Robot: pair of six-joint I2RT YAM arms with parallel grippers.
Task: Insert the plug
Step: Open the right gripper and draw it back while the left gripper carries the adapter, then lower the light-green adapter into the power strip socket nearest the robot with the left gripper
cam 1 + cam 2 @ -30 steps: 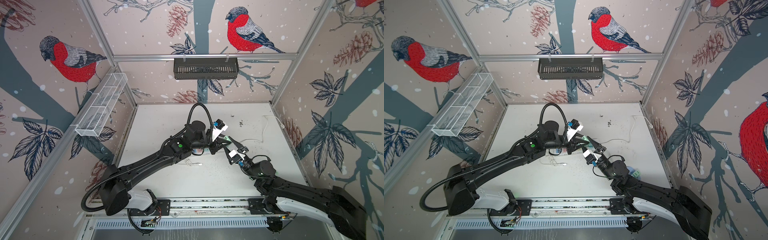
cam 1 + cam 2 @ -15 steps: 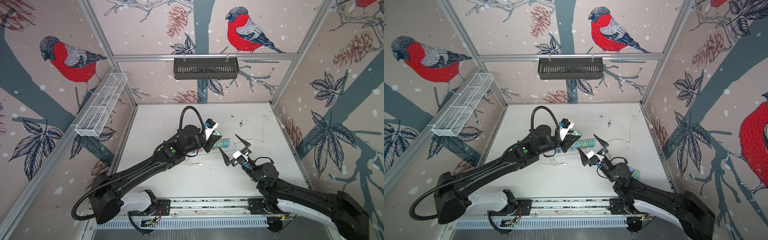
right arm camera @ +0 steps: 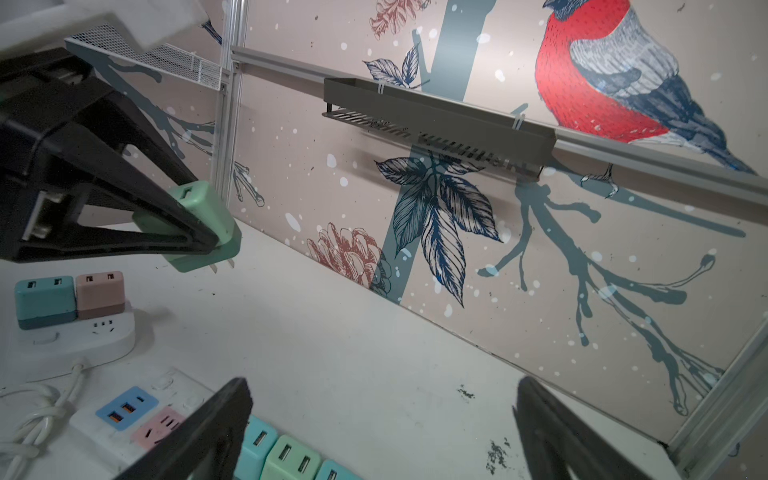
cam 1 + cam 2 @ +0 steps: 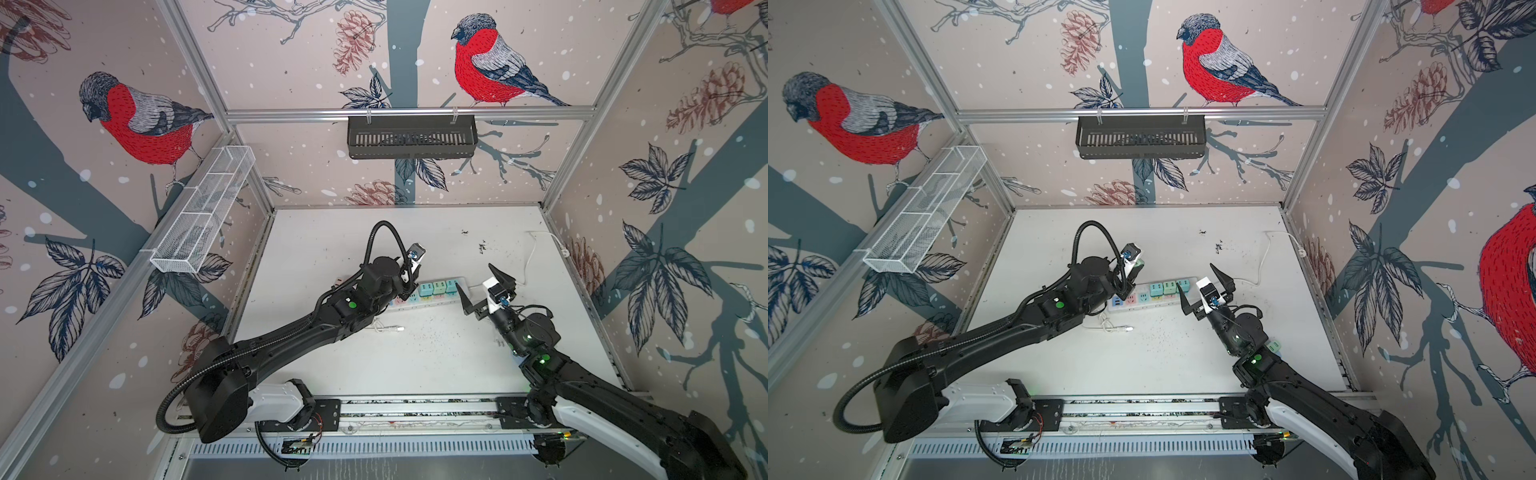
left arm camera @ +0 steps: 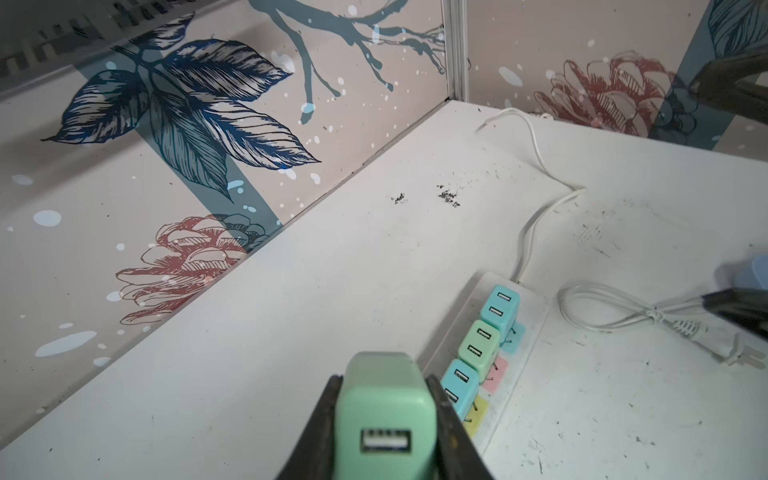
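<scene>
top views: high, looking down | wrists: low, close | shared: power strip (image 5: 534, 316)

Pretty clearly a robotics lab test cell, not anyone's home: a scuffed white bench (image 4: 332, 232) boxed in by silver aluminium frame bars (image 4: 291, 115), bullfinch-print wallpaper panels (image 4: 141, 124) as walls, and a pair of black robot arms (image 4: 291, 338) bolted to a metal rail (image 4: 415, 409) along the front edge.

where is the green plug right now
The green plug is held in the left hand, up off the table, left of centre in a top view, close beside the power strip with coloured sockets.
</scene>
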